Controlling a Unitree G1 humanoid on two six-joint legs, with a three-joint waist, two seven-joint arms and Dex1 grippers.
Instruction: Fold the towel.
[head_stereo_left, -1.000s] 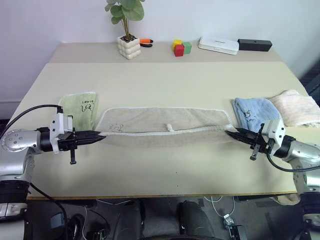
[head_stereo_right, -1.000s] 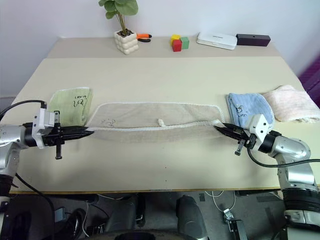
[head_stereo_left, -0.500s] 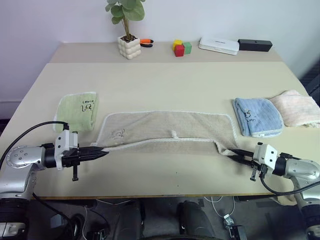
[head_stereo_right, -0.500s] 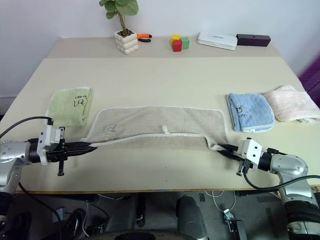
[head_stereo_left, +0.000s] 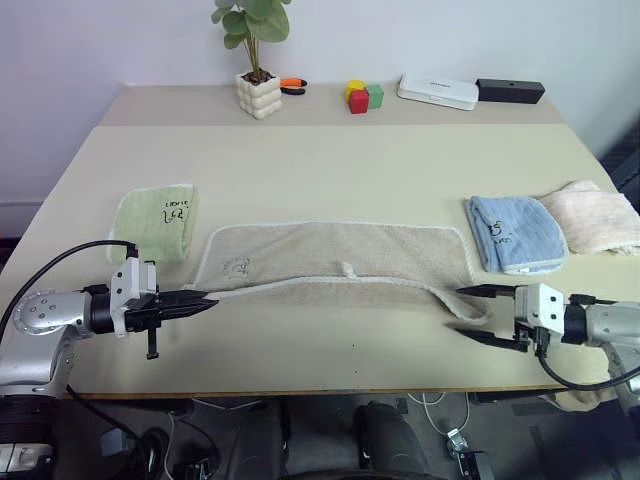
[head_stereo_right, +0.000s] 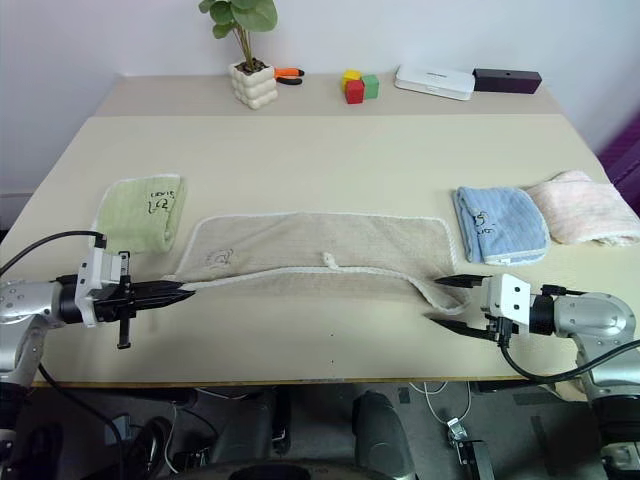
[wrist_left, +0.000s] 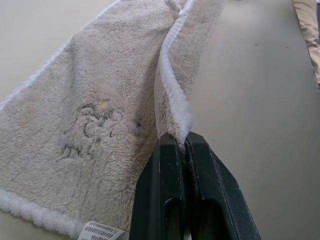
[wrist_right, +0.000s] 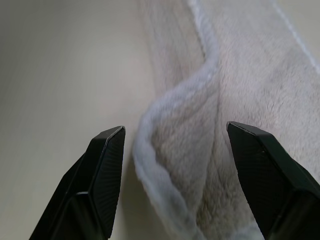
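Towel status for you: the large beige-brown terry towel with white stitched edging (head_stereo_left: 340, 262) lies folded lengthwise across the middle of the pale wooden table (head_stereo_left: 330, 170), between the folded pale green towel (head_stereo_left: 160, 220) on your left and the folded light blue towel (head_stereo_left: 515, 232) on your right. You see the small white loop (head_stereo_left: 346, 268) at mid-length on the near hem. Your left gripper (head_stereo_left: 200, 302) has its black fingers (wrist_left: 172, 200) pinched tight on the towel's near-left corner. Your right gripper (head_stereo_left: 475, 313) sits at the near-right corner with jaws spread wide; the towel's rounded corner (wrist_right: 172, 150) lies between the fingertips (wrist_right: 107, 150), touching neither. A cream-pink cloth (head_stereo_left: 595, 215) lies beyond the blue towel.
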